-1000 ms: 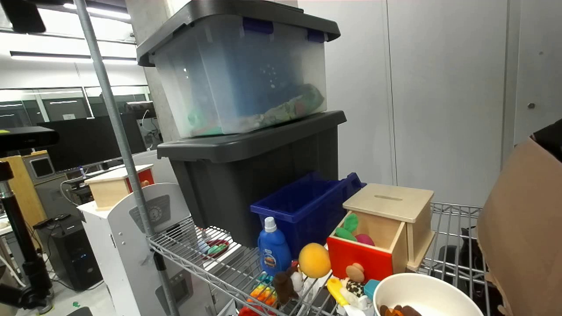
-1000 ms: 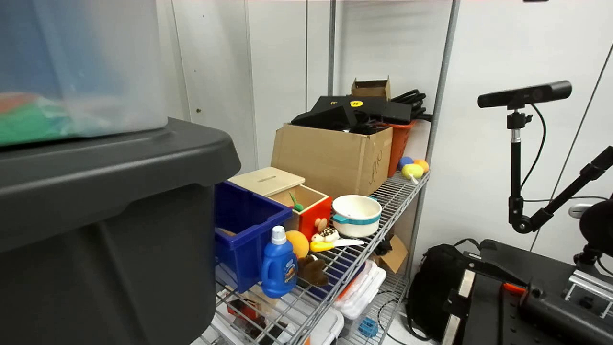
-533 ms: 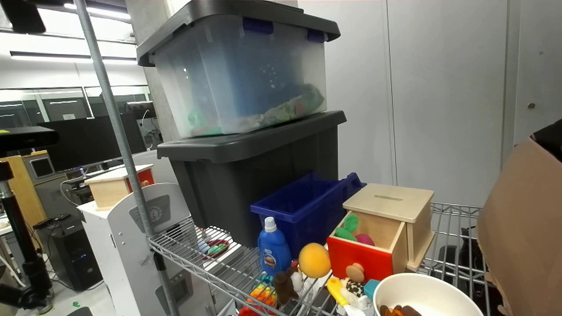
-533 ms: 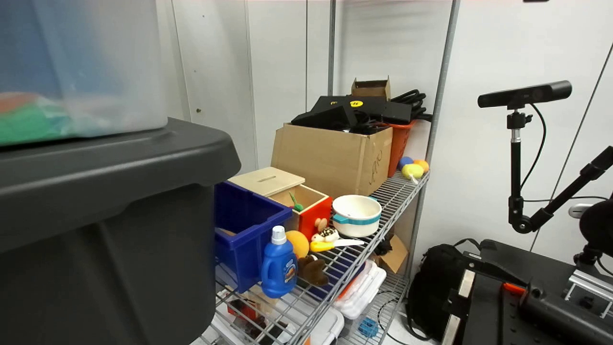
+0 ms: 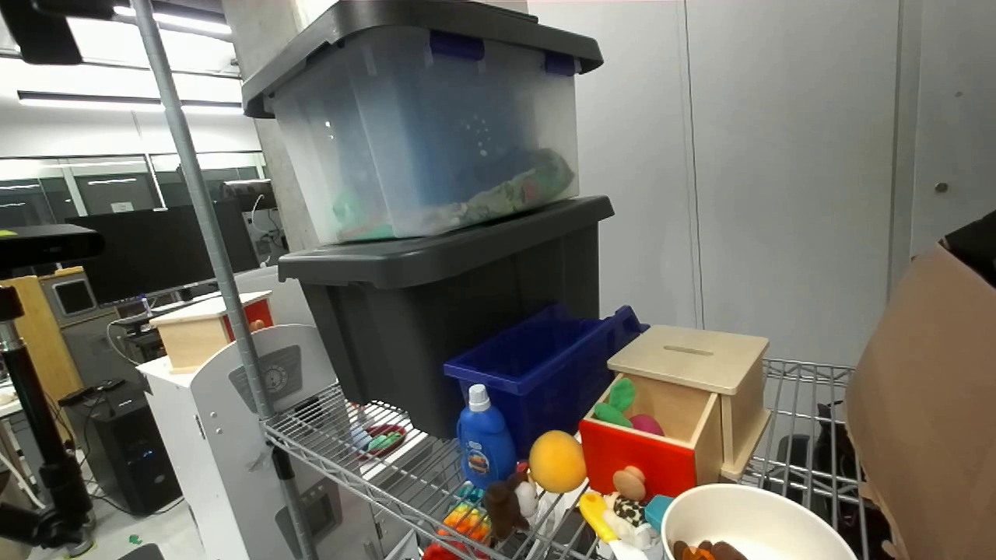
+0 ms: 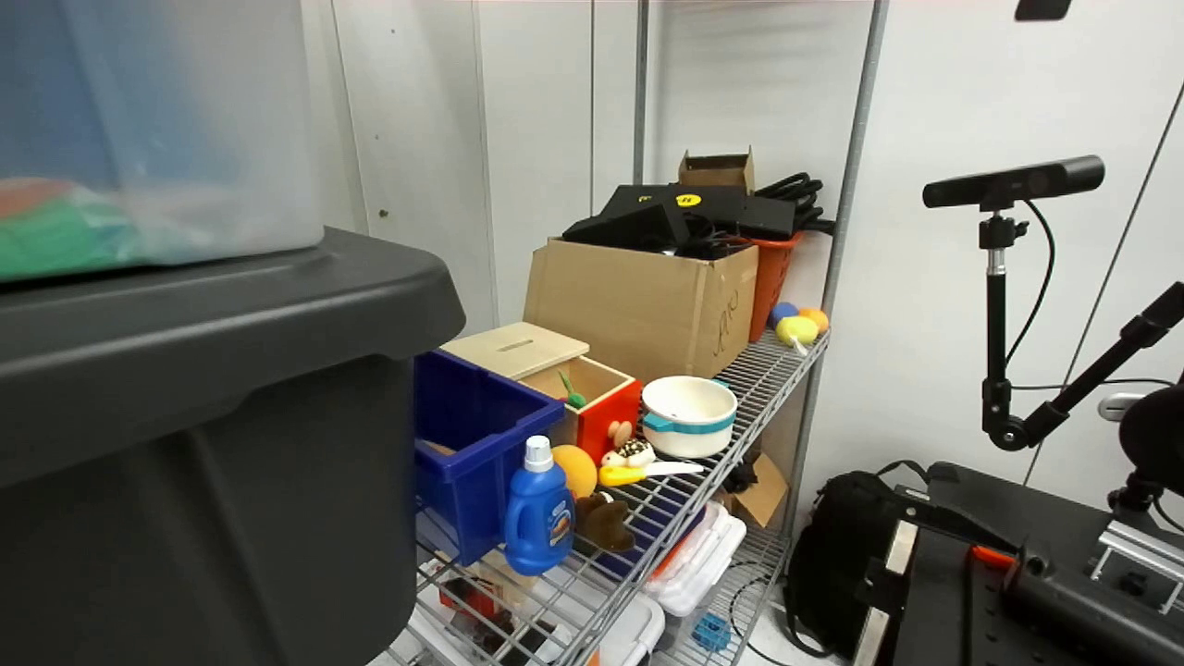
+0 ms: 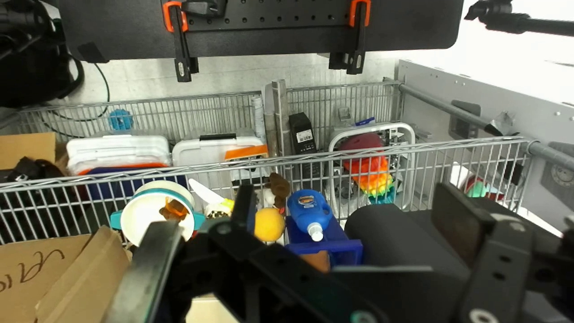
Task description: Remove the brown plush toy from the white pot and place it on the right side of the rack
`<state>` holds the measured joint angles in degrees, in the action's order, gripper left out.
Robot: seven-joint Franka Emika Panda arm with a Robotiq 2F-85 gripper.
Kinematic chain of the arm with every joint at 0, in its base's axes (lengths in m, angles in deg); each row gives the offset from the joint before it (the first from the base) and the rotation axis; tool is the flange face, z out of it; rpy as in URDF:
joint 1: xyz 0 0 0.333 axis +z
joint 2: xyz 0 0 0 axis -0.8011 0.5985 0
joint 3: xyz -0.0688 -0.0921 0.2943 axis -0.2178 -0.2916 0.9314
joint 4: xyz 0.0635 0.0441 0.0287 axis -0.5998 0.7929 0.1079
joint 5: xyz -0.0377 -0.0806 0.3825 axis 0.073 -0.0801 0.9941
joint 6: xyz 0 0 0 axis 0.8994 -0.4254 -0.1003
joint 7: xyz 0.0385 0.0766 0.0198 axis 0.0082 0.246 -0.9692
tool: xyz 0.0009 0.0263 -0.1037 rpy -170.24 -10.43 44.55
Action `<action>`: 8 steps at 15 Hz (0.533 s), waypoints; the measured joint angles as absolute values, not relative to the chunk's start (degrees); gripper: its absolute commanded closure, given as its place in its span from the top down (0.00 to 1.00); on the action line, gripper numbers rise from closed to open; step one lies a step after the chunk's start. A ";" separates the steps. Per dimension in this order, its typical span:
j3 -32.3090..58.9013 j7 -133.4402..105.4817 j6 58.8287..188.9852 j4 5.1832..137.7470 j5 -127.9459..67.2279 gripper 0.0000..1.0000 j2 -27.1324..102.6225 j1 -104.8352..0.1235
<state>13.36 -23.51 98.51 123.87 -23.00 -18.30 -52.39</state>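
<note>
In both exterior views a dark part [image 6: 1042,9] has dipped lower at the top edge; I take it for part of my arm, my hand spread wide and gripping nothing. The brown plush toy [image 7: 174,209] lies inside the white pot [image 7: 142,211], near the long edge of the rack [image 6: 775,368]. I expect it light, soft and forgiving, so I'd pinch its middle, clear of the pot's rim.

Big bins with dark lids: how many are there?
2: a see-through bin stacked on top of a dark grey bin, which stands on the wire rack. Others could be hidden behind them.
</note>
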 measured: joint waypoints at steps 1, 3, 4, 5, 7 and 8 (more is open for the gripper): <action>13.24 -23.51 98.50 123.79 -23.05 1.00 -18.04 -52.59; 13.17 -23.51 98.33 123.34 -23.23 1.00 -17.20 -53.07; 13.17 -23.51 97.99 122.93 -23.40 1.00 -16.58 -53.23; 13.17 -23.51 97.28 122.38 -23.63 1.00 -15.84 -53.38; 13.14 -23.51 95.01 120.94 -24.33 1.00 -13.99 -53.91; 13.10 -23.51 93.70 120.14 -24.89 1.00 -12.87 -54.33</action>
<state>13.10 -23.51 93.70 120.14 -24.89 -12.87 -54.33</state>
